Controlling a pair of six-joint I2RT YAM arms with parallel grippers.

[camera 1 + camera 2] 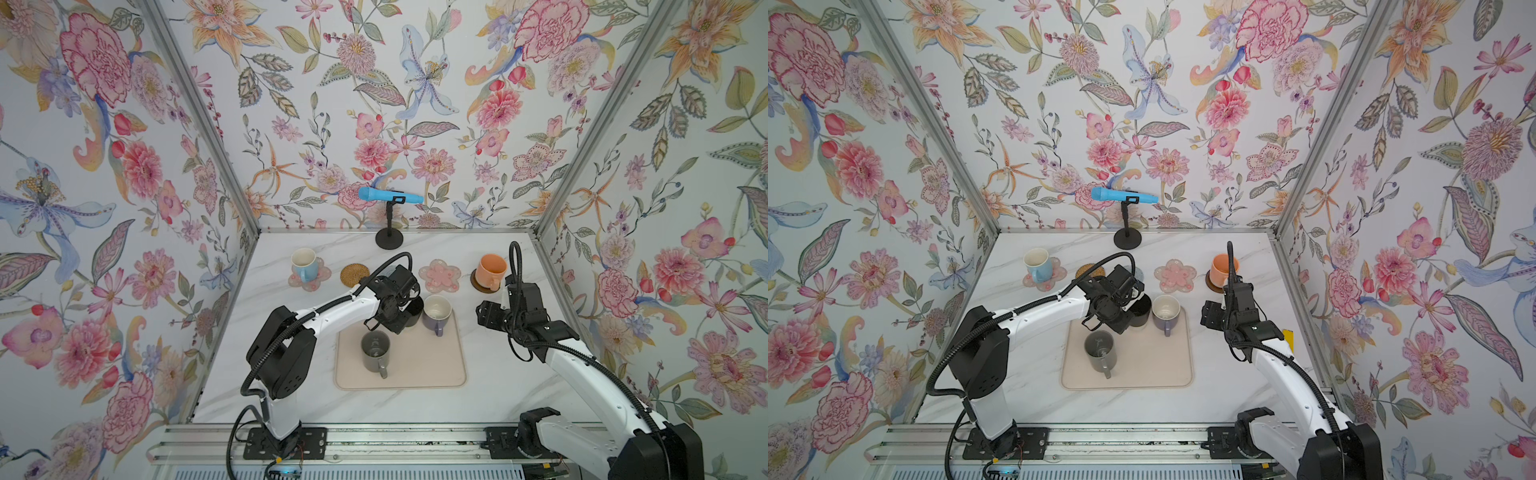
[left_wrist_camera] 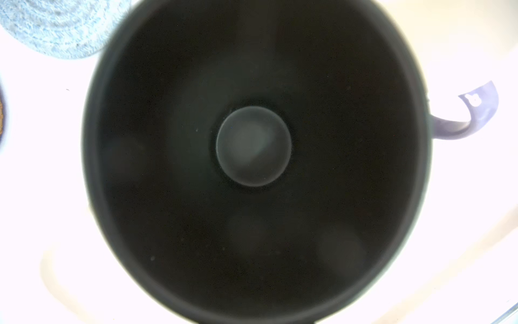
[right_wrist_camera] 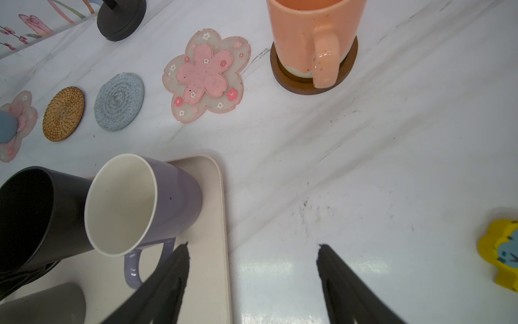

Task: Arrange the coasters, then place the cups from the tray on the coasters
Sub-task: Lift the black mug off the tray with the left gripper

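Observation:
On the beige tray (image 1: 432, 370) stand a grey cup (image 1: 375, 351) and a purple cup (image 1: 437, 313). At the tray's far edge my left gripper (image 1: 399, 318) is shut on the black cup (image 2: 252, 146), whose inside fills the left wrist view; the fingers are hidden. A light blue cup (image 1: 303, 262) sits on a pink flower coaster (image 1: 320, 278), and an orange cup (image 1: 491, 268) on the dark brown coaster (image 1: 478, 286). The rattan coaster (image 1: 354, 275), grey-blue coaster (image 3: 119, 101) and second pink coaster (image 1: 439, 275) are bare. My right gripper (image 3: 252, 246) hangs open beside the tray's right edge.
A blue microphone (image 1: 390, 195) on a stand with a black round base (image 1: 390, 240) is at the back wall. A yellow foam piece (image 3: 501, 252) lies near the right wall. Floral walls close in the table on three sides.

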